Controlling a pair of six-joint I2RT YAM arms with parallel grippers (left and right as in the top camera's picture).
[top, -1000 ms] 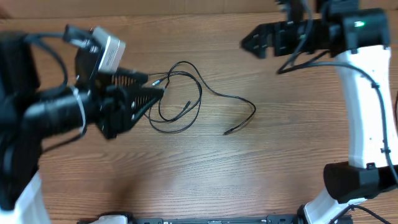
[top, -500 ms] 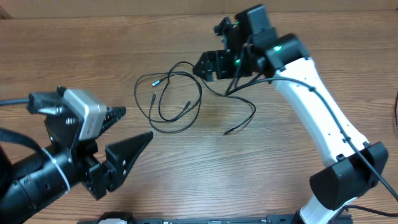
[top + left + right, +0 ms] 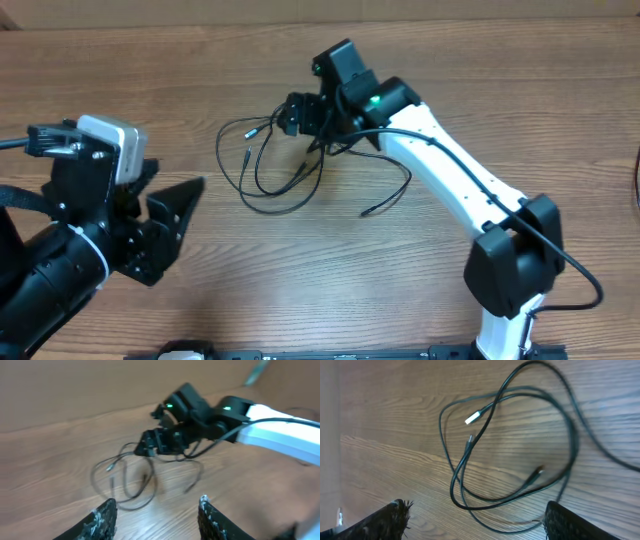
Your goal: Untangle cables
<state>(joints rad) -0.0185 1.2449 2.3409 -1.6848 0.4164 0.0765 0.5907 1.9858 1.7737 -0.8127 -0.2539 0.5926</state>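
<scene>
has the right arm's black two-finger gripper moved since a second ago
Yes. In the overhead view the right gripper has swung left, from well to the right of the thin black cables to over their upper loops.

Item: one wooden table [image 3: 300, 295], brown, its grain running left to right, filling nearly the whole overhead frame. Along the upper edge we list a paler tan strip [image 3: 150, 10]. At the lower edge we list a black rail [image 3: 345, 355].
</scene>
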